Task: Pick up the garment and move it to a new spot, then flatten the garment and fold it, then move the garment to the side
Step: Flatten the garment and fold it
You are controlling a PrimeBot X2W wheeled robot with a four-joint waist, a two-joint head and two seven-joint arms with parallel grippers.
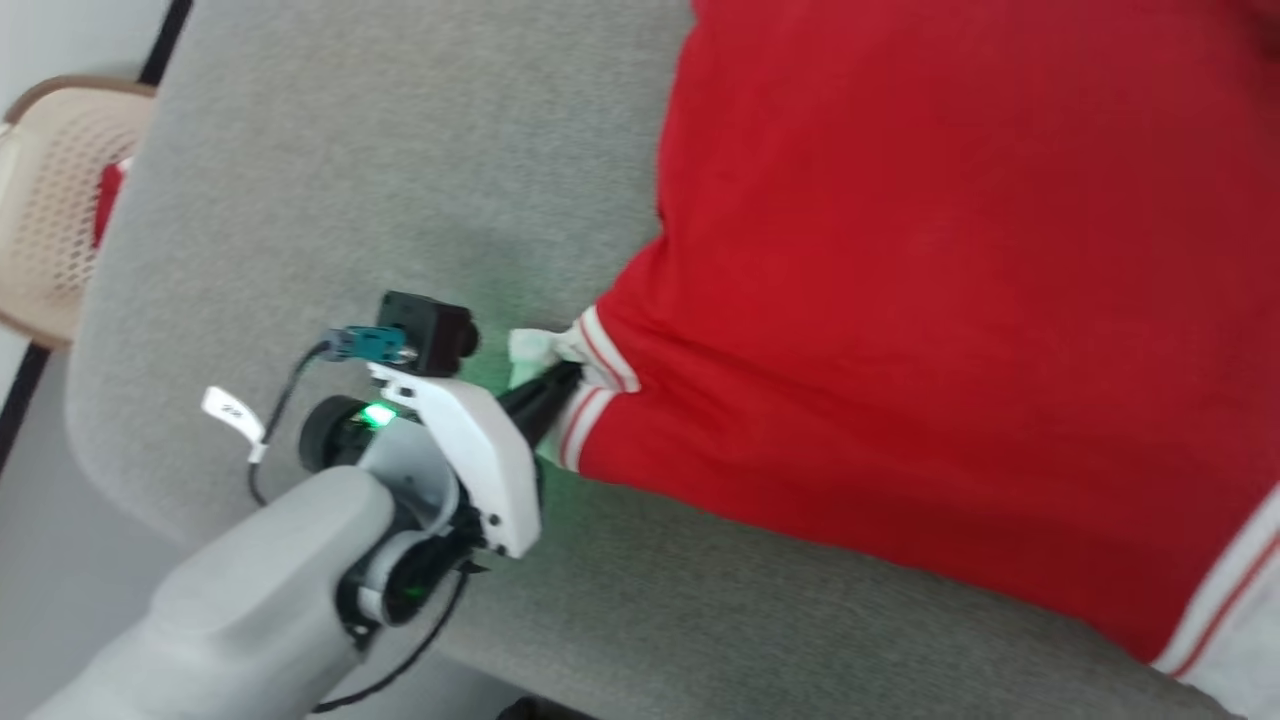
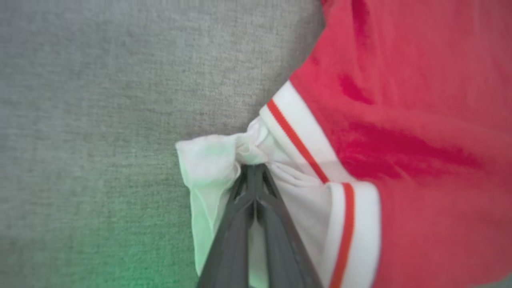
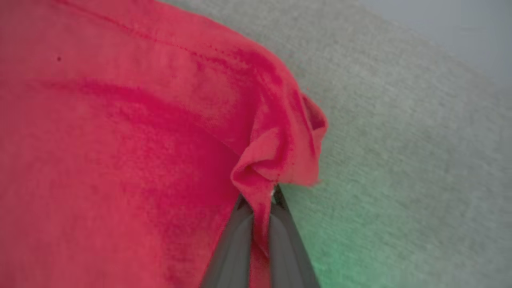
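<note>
Nearest us, our left gripper is pinched closed on the white sleeve end of the garment. Our right gripper is clamped on a bunched red edge. The red garment lies spread across a grey fabric surface. At the far left stands a beige perforated basket.
</note>
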